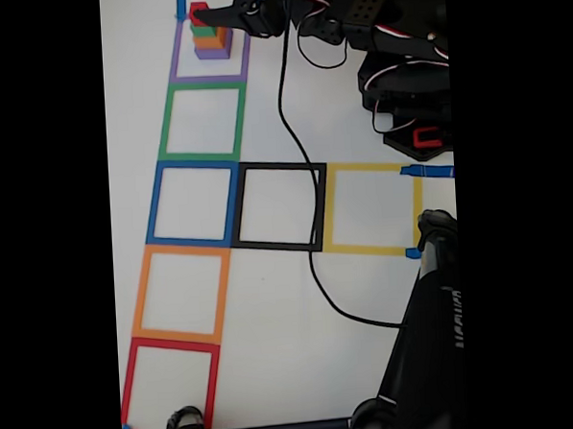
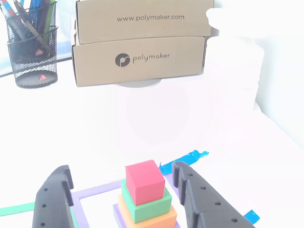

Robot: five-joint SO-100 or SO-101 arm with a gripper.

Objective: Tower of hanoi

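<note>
Four stacked cubes (image 2: 145,199) btwn open gripper (image 2: 121,175) fingers.

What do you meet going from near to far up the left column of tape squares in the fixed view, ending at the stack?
Red square → orange square → blue square → green square → purple square, where the cube stack stands with the gripper at its red cube.

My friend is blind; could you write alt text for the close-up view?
An open robot hand straddles a stack of cubes, red cube on green on orange. Behind stand cardboard boxes and a pen holder.
</note>
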